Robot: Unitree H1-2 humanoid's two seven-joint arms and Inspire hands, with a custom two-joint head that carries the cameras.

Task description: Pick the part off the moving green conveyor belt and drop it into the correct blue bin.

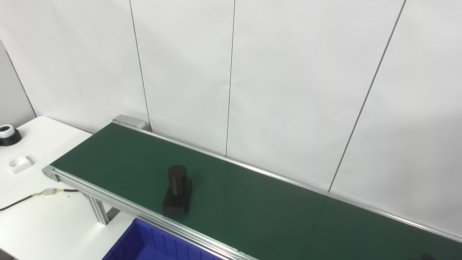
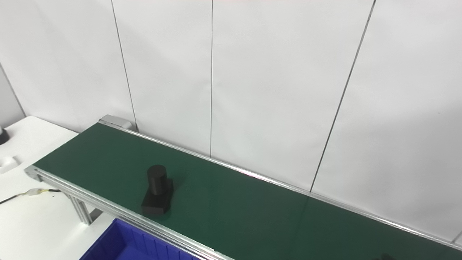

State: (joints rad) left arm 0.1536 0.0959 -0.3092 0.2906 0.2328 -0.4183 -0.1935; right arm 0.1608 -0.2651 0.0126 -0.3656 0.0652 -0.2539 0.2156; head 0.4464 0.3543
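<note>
sitting on green belt black part, black-white ring whole only left eye, one robot hand just showing bottom right

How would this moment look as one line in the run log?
part: black part on green belt, near edge | bin: blue bin below | robot hands: one just in view at bottom right

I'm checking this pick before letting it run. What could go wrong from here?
Only the tip of one hand is in view, so the grasp has not begun while the black part rides the belt; it may pass out of easy reach. The part stands near the belt's front rail, so a clumsy grasp could knock it off. Only a corner of the blue bin shows, so aiming the drop is uncertain.
</note>
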